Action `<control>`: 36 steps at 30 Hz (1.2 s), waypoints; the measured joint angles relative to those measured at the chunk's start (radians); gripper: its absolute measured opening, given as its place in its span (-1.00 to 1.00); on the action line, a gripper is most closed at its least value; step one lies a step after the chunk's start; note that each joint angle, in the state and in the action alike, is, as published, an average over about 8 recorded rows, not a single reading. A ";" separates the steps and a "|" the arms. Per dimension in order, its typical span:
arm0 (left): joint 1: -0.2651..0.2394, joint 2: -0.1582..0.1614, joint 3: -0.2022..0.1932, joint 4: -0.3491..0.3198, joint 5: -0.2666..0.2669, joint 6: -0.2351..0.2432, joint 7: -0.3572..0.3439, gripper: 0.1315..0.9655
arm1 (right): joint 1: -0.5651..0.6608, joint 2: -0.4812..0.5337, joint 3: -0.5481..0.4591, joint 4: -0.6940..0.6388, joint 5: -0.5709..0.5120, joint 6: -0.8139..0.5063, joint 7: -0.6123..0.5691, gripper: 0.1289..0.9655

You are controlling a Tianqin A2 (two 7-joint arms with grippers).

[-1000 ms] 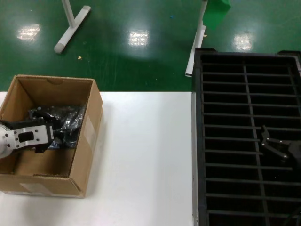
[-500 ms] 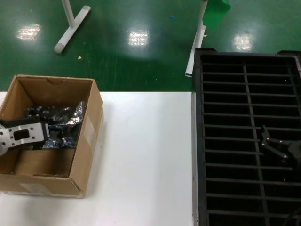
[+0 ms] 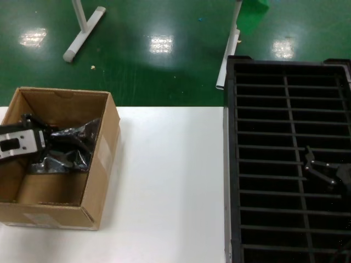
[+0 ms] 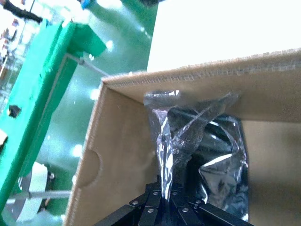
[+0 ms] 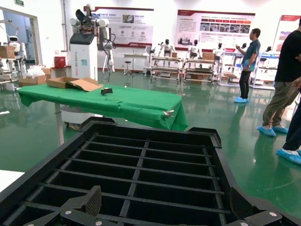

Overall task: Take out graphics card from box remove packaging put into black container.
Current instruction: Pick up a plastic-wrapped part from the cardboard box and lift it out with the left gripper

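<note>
Currently step 1: pulling the bagged card out of the cardboard box (image 3: 82, 181). Left end effector (image 3: 48, 143) is inside the box w/ fingers pinched on a fold of the anti-static bag (image 4: 197, 141); graphics card presumably inside, can't see it directly. Next: lift straight up, clear the box walls, watch for bag slipping. Left arm reaches in from the box's left side. Right end effector (image 3: 318, 167) hovers over the black slotted crate (image 3: 285, 82), fingers spread, holding nothing. Box sits on the white counter (image 3: 170, 192).

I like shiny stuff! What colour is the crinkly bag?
Smoky see-through grey bag, best in the left wrist view.
</note>
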 joint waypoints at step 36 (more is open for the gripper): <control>-0.133 -0.322 -0.091 -0.472 -0.250 0.564 -0.175 -0.97 | 0.000 0.000 0.000 0.000 0.000 0.000 0.000 1.00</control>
